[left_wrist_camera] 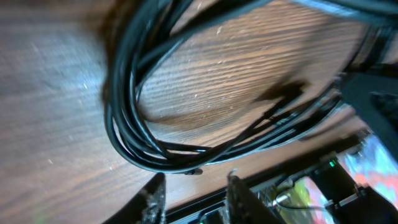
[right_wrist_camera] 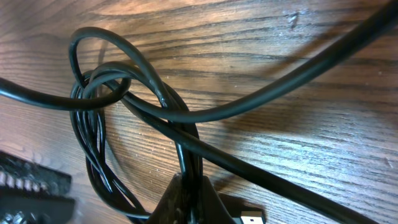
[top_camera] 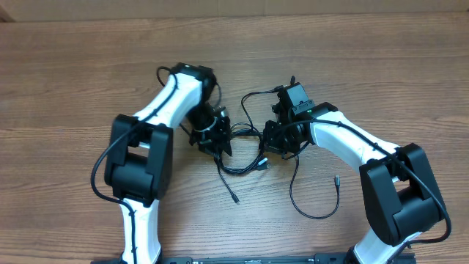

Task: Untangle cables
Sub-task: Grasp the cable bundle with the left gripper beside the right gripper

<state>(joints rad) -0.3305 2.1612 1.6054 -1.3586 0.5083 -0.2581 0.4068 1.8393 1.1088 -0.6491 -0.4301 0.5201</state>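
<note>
The cables [top_camera: 245,150] are thin black cords looped and tangled on the wooden table between my two grippers. My left gripper [top_camera: 214,138] sits at the tangle's left side. In the left wrist view its fingers [left_wrist_camera: 193,180] are apart with nothing between them, and a bundle of cable loops [left_wrist_camera: 124,112] lies just beyond the tips. My right gripper [top_camera: 282,139] is at the tangle's right side. In the right wrist view its fingers [right_wrist_camera: 189,193] are shut on a few cable strands [right_wrist_camera: 186,149]. A silvery plug [right_wrist_camera: 252,216] lies beside them.
One loose cable end [top_camera: 234,198] trails toward the front of the table. Another cable curves in a wide loop [top_camera: 315,214] at the front right, ending in a small plug [top_camera: 337,178]. The left arm's own thick cable [top_camera: 102,161] arcs beside its base.
</note>
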